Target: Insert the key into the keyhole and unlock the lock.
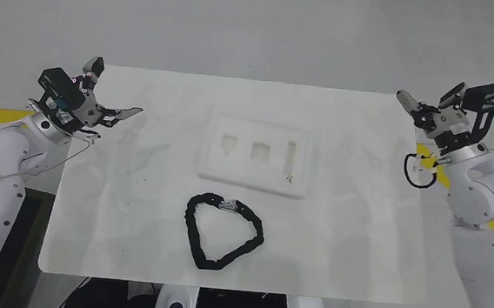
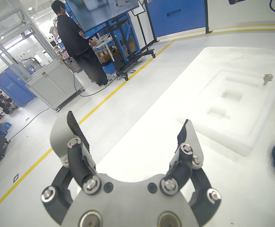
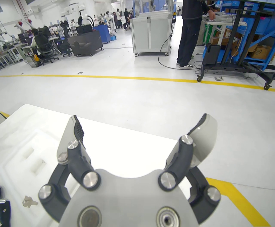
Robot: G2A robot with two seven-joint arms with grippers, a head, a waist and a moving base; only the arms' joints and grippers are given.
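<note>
Chain first, nearest me: black fabric-sleeved chain lock [image 1: 223, 232] lies in a closed loop on the white tabletop [image 1: 353, 250], with the silver lock body [image 1: 224, 206] at the loop's far side. I'd judge it fairly heavy and floppy. The links will sag and slide, so the rigid lock body looks like the only sensible place to hold. Keyhole too small to make out.

Just beyond, small silver metal key [image 1: 289, 176] lies flat on the near right rim of the white foam tray with three recesses [image 1: 216, 165], apart from the chain. Probably light, stiff, thin, and slippery under metal. Lying flat, it gives little to bite on. I'd take it by the wider bow and leave the blade free; the soft foam should let the tips press in a bit.

Farther out, left pincer [image 1: 117, 87] hangs at the tabletop's far left corner, jaws spread apart, nothing in it. Right pincer [image 1: 431, 92] hangs by the far right corner, also spread wide and bare. Both are well apart from key and lock; task not begun, I'd say.
</note>
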